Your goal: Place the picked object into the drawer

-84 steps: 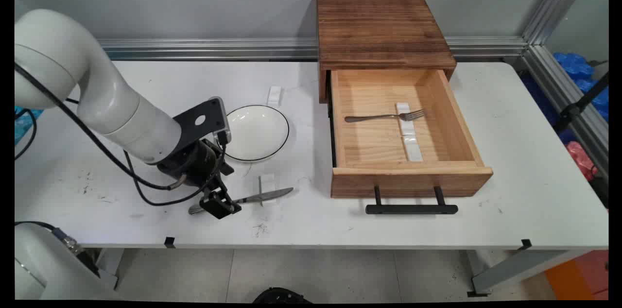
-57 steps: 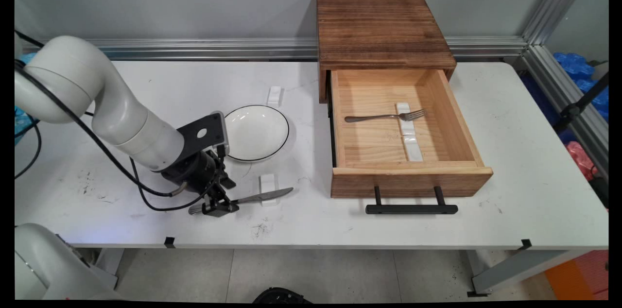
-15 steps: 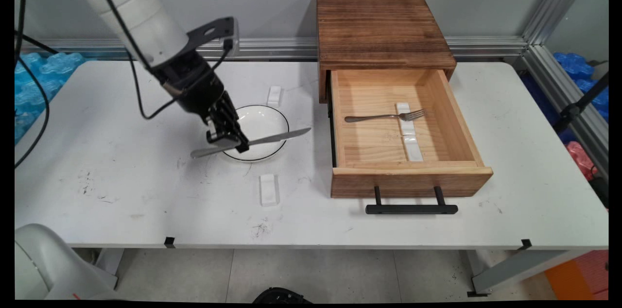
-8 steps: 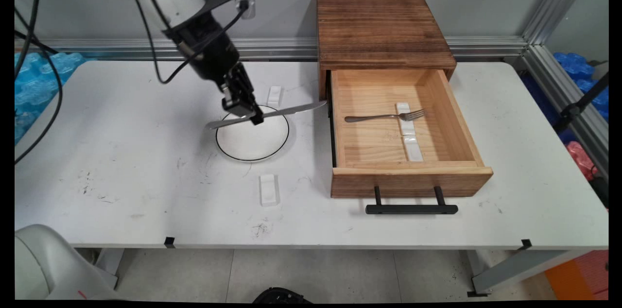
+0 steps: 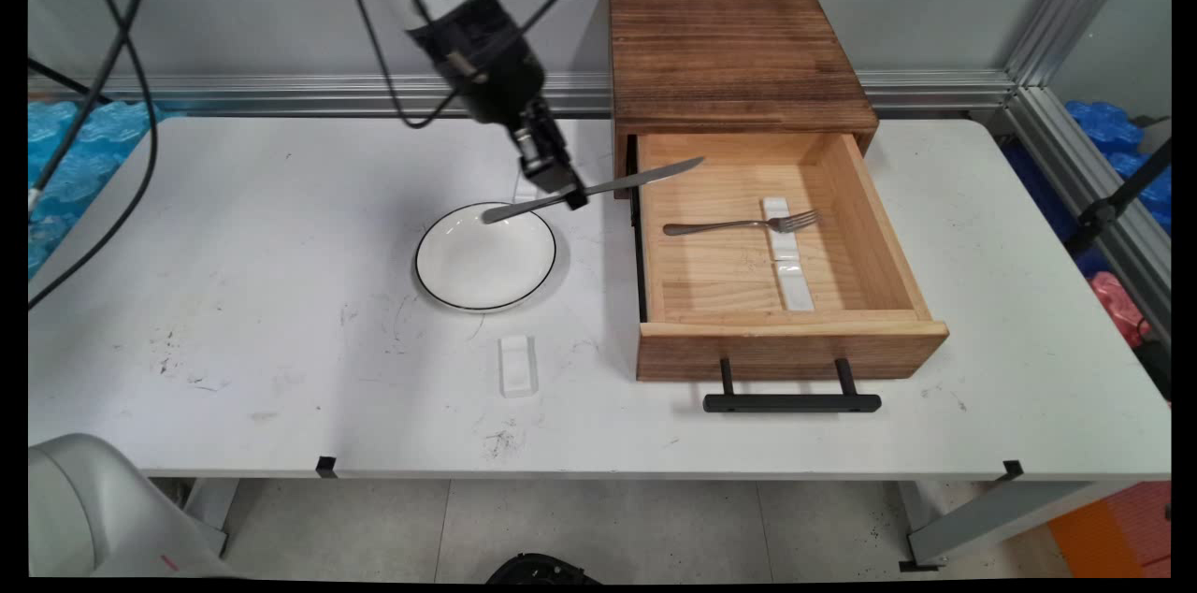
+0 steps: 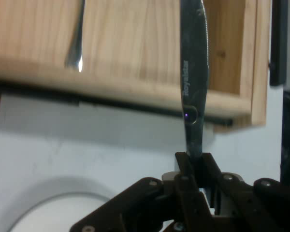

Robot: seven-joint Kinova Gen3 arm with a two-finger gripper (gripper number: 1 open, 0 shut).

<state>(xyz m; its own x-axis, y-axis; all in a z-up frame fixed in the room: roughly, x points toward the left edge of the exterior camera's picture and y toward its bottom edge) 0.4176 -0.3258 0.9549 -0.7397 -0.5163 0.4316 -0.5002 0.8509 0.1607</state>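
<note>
white rounded arm link up top, going into a black wrist section and a slim black two-finger gripper. a flat dark bracket juts off the wrist just above the gripper. black cables loop behind it (thin ones, hanging loose). close in, the gripper linkage is matte black with small round pivot pins.

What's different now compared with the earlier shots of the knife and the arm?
The tool, shut on the knife, has lifted it off the near white rest and carried it up, back and right past the plate; its blade tip now reaches over the open drawer's left wall. The plate, both rests on the table, the drawer and the fork stayed put.
</note>
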